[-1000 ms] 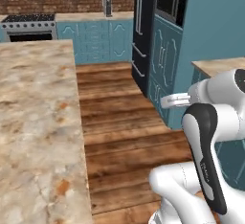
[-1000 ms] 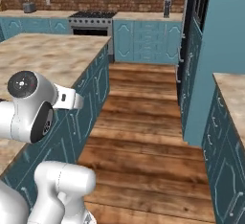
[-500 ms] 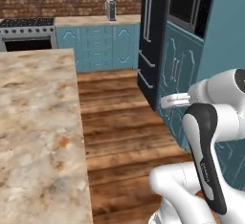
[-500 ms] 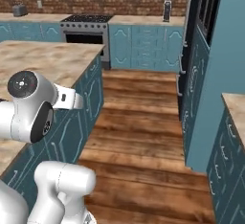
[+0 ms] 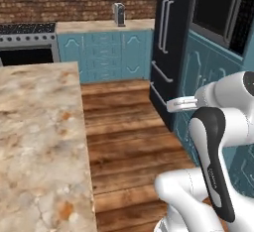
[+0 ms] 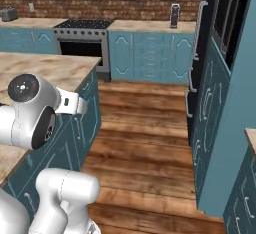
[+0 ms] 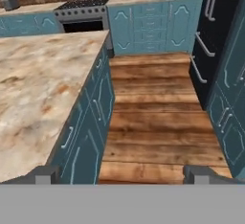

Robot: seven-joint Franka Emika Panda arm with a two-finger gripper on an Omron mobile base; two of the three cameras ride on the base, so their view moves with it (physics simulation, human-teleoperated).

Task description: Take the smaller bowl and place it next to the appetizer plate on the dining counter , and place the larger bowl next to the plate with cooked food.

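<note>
My gripper (image 7: 122, 175) is open, its two dark fingertips (image 7: 44, 174) wide apart with nothing between them. It points over a wooden floor aisle (image 7: 158, 117) between a marble-topped island counter (image 7: 43, 84) on the left and tall teal cabinets on the right. The bare marble top also runs along the left in the left base view (image 5: 34, 127) and in the right base view (image 6: 45, 68). My white arm (image 5: 213, 142) is folded close to the base.
A stove (image 6: 82, 40) stands at the back wall, with teal cabinets and a dark canister (image 6: 175, 14) on the counter beside it. A black fridge (image 5: 171, 42) lines the right side of the aisle. A toaster (image 6: 7, 14) sits far left.
The whole scene has shifted: the base has driven forward along the aisle, so the stove, back counter and fridge are nearer. The arm keeps its pose and the gripper stays open.
</note>
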